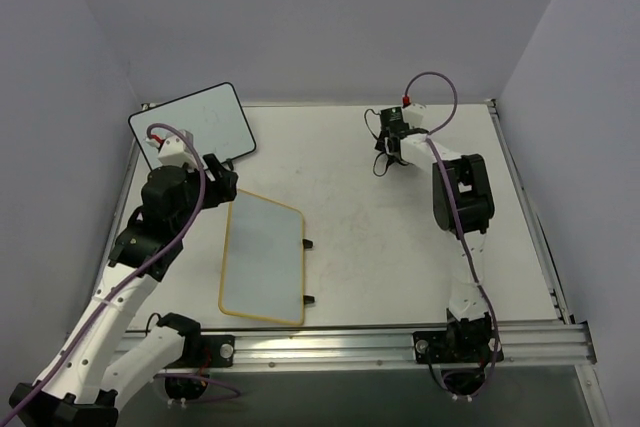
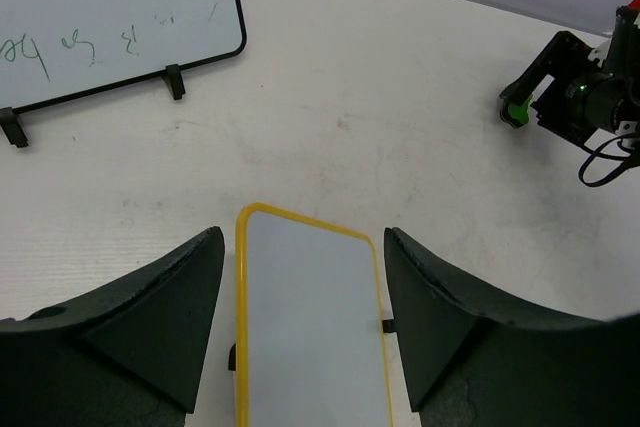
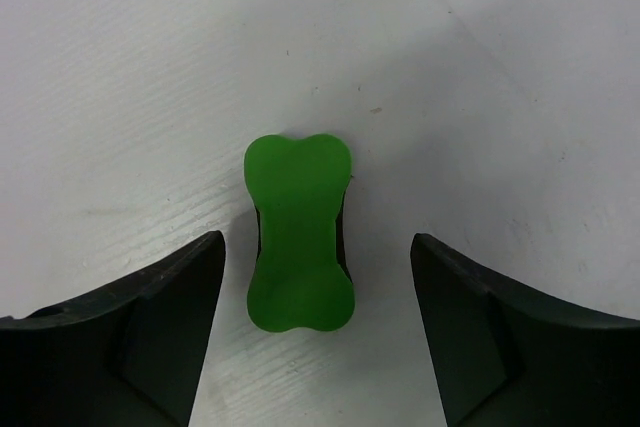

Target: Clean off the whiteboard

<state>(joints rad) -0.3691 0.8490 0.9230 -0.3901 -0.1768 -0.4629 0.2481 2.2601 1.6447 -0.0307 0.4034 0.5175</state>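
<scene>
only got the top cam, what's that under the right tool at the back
observer: a green bone-shaped eraser, lying flat between the open jaws of the right tool and touching neither.
operator: ok, is the left tool gripping the yellow board
observer: no. The left tool is open at one short end of the whiteboard, with its jaws narrower than the board.
operator: any writing on it
observer: none on the part that the left wrist view shows. The black handwriting is on the black-rimmed whiteboard beyond it.
</scene>
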